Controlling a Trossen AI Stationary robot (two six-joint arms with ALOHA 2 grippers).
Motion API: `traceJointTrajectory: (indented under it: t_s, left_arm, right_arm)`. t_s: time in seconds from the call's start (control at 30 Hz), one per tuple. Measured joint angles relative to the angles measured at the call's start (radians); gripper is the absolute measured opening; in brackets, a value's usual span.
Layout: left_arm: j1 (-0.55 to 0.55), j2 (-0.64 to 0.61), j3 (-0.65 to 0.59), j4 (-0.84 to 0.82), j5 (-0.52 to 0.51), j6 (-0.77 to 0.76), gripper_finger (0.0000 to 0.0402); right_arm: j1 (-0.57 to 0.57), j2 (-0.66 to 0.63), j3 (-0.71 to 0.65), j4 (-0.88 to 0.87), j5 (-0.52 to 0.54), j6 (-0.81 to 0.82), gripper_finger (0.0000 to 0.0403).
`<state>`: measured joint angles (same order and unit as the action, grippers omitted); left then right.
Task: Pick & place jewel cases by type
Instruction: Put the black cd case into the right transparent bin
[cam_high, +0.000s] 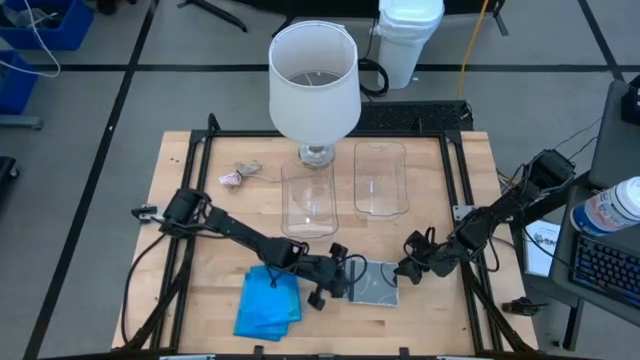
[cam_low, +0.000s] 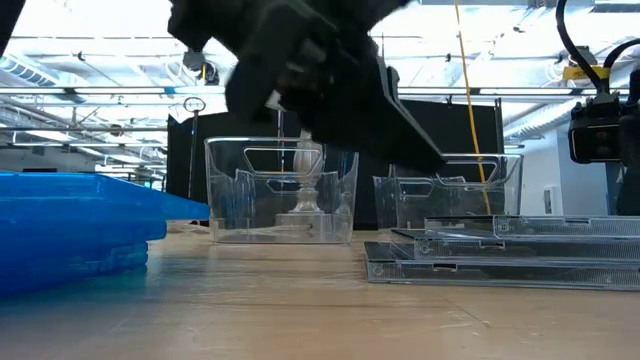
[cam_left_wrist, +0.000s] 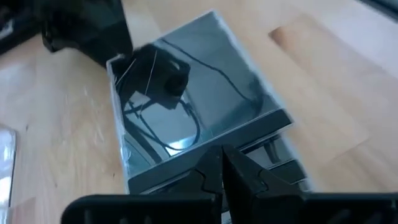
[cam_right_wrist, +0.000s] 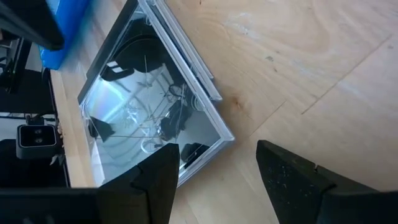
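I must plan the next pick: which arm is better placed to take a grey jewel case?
Probably the right: its gripper has open jaws beside the grey jewel cases. The left gripper is shut at their other edge.

A: What colours are the jewel cases?
B: Bright blue cases (cam_high: 268, 305); smoky grey ones (cam_high: 375, 284) with a dark spine.
A: Everything else?
B: Pale wooden tabletop (cam_high: 420, 200), white lampshade (cam_high: 314, 82), clear tubs (cam_high: 380, 178).

blue jewel cases (cam_low: 75, 225): cut off at low view's left edge | left arm (cam_low: 300, 75): blurred, hides lamp (cam_low: 305, 180) top
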<state>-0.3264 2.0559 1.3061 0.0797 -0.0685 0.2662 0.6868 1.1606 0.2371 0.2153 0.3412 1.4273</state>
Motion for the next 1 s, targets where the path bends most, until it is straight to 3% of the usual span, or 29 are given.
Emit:
traceJointTrajectory:
  t_s: [1.0]
  left_arm:
    - [0.029,0.083,0.009,0.045,0.024,-0.039,0.0011]
  right_arm:
    - [0.000,-0.001,0.000,0.030,0.025,-0.002,0.0206]
